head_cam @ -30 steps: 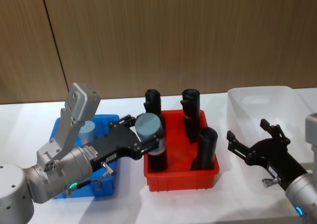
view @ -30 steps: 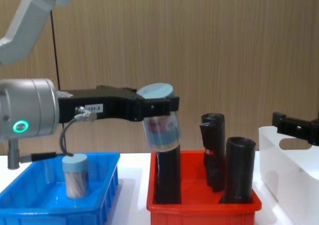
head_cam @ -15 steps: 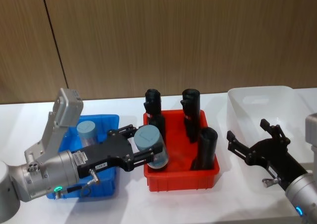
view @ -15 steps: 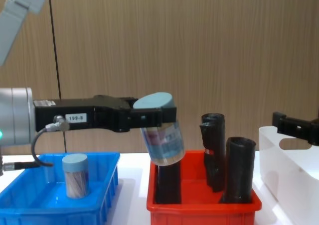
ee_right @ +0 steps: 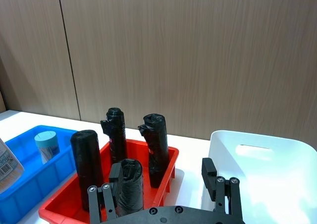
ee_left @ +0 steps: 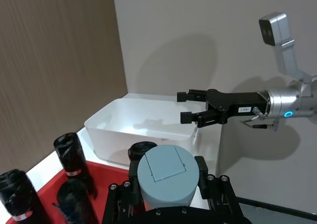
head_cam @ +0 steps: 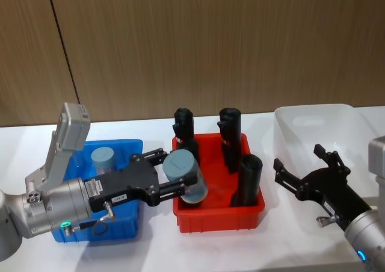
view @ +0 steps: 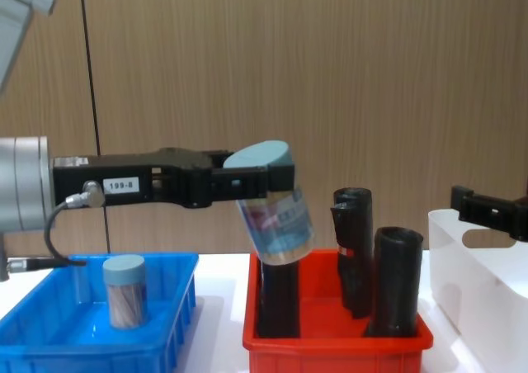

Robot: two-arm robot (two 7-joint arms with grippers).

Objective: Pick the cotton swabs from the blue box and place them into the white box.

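A red bin (head_cam: 216, 215) of smooth plastic stands between the blue box (view: 74, 352) and the white box (view: 474, 282) on the white table (head_cam: 198, 248), with tall black tubes (head_cam: 248, 179) upright in it. The left gripper (head_cam: 179, 182) is clenched on a cotton swab tub (view: 276, 216), a clear cylinder with a pale round lid, tilted above the red bin's left side. A second tub (view: 124, 290) stands upright in the shallow blue box. The right gripper (head_cam: 298, 157) hangs released and empty at the translucent white box's near left wall.
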